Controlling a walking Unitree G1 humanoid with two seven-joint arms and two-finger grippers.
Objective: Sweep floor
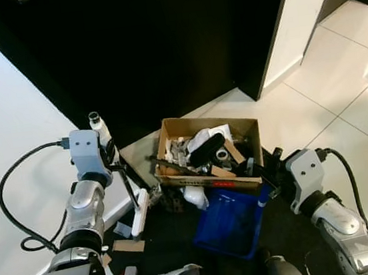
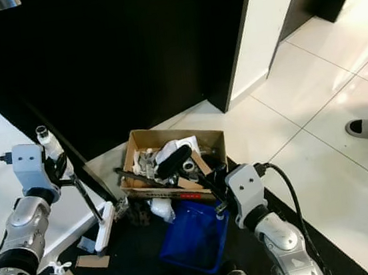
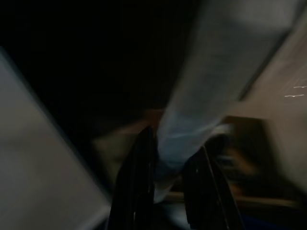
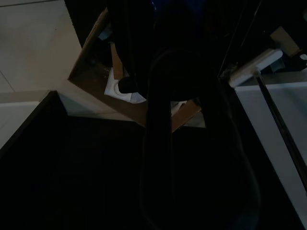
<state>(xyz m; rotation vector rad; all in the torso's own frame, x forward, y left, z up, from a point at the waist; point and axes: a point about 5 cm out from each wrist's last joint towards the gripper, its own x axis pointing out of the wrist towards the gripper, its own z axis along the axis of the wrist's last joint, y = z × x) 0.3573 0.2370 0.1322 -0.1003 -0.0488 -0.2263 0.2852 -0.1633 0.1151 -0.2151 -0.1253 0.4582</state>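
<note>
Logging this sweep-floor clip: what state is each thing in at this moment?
Cardboard box: open, full of mixed junk.
Blue dustpan: on the dark mat against the box, tilted.
Brush: white head down on the floor, handle held.
Left gripper: shut on the brush handle.
Right gripper: at the dustpan's handle; grip unclear.
Cardboard scraps: loose on the floor.

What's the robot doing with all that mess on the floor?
It is sweeping. The left gripper holds a broom by the thick white upper part of its handle, with the white head down on the dark floor beside cardboard scraps. The right gripper holds a blue dustpan, tipped against a cardboard box already full of rubbish. A few scraps are not yet swept up.
</note>
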